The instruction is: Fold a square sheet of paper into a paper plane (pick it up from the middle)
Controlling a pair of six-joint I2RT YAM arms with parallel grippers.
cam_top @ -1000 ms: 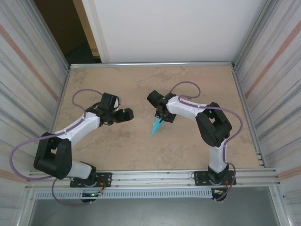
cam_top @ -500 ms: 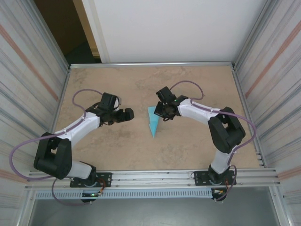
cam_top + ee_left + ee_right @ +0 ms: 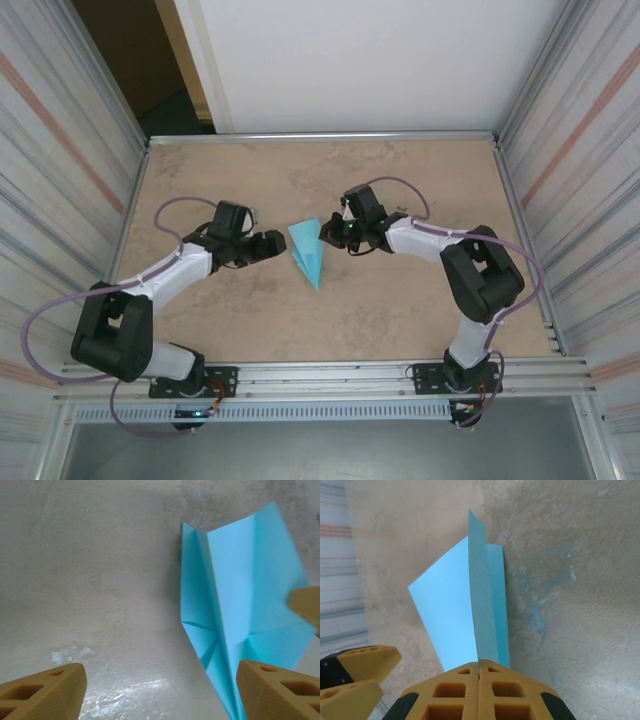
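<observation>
Swung left by our right gripper (image 3: pixel 331 232), which is clamped on it, the plane (image 3: pixel 308 256) now sits mid counter (image 3: pixel 400 320); we should ease the open left gripper (image 3: pixel 271 243) in gently, without crumpling it.

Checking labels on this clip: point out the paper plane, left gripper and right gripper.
paper plane (image 3: pixel 307 252): top external view, middle of its folded body.
left gripper (image 3: pixel 161 674): left wrist view, midway between its open fingertips.
right gripper (image 3: pixel 478 666): right wrist view, where its shut fingertips meet.
</observation>
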